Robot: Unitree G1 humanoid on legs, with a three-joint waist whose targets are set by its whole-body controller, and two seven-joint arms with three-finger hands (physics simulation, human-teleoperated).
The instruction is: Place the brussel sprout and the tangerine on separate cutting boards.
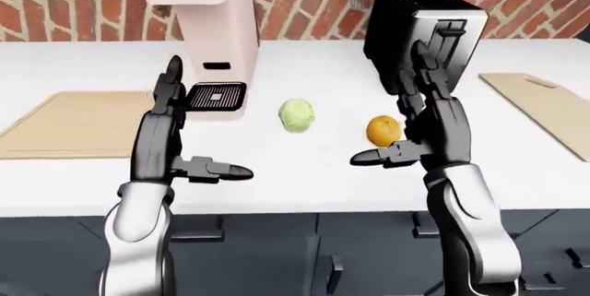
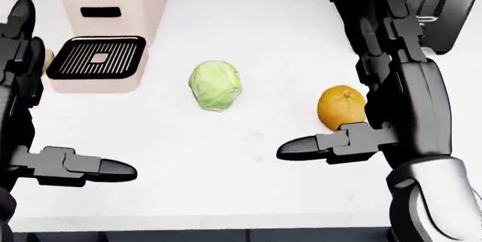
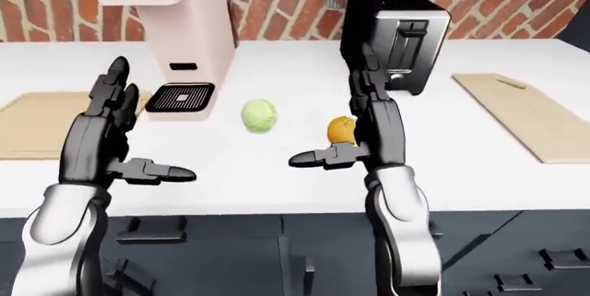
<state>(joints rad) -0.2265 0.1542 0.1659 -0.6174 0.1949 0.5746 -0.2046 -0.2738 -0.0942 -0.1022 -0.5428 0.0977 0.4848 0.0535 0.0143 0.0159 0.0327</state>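
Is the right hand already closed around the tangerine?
No. In the head view the right hand is open, fingers upright and thumb out, beside the tangerine, which rests on the counter.

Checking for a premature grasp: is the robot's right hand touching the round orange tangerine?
Cannot tell. In the head view the right hand overlaps the round orange tangerine, its fingers spread; the eye views show the same overlap, neither contact nor a gap.

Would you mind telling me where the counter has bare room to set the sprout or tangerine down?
Both cutting boards are bare: the left cutting board beside the pink appliance, and the right cutting board past the toaster. The middle is mostly bare too: the brussel sprout and tangerine lie there, the open right hand beside the tangerine.
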